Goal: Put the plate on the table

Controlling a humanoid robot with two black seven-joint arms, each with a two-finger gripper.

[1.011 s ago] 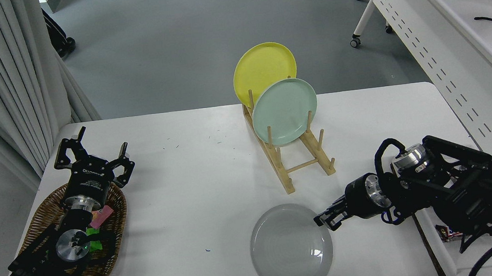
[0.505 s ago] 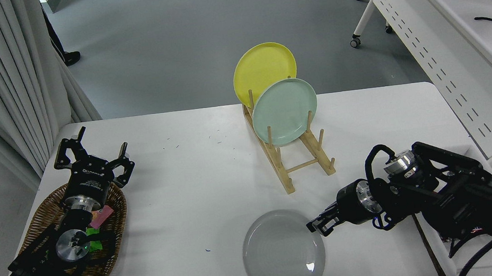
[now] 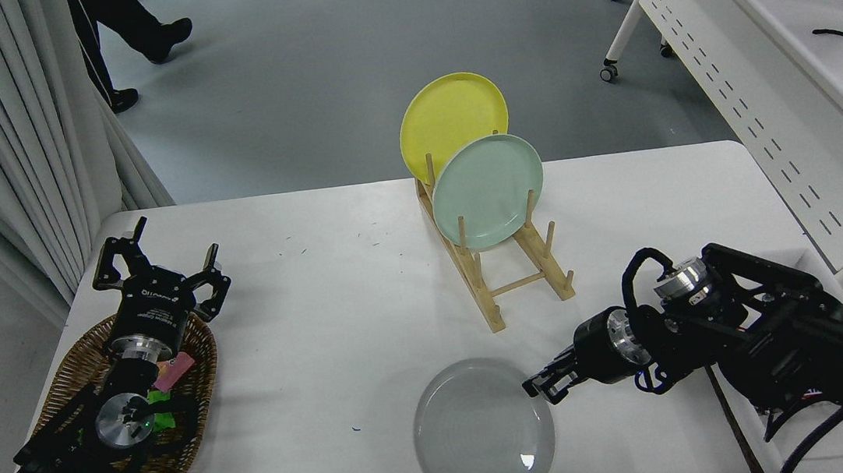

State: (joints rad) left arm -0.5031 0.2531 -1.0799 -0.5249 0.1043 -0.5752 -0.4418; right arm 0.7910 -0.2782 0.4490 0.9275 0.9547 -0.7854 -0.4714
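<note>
I have the grey plate [image 3: 483,430] down near the desk [image 3: 319,310] front edge, my right gripper [image 3: 541,387] releasing its right rim. My read: setting-down step; next I back away right.

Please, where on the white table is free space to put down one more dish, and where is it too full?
Bare patches on the table: between the left gripper and the wooden dish rack, and right of the rack towards the far right corner. Crowded: the near edge, where the grey plate meets the right gripper, and the wicker basket under the left arm.
</note>
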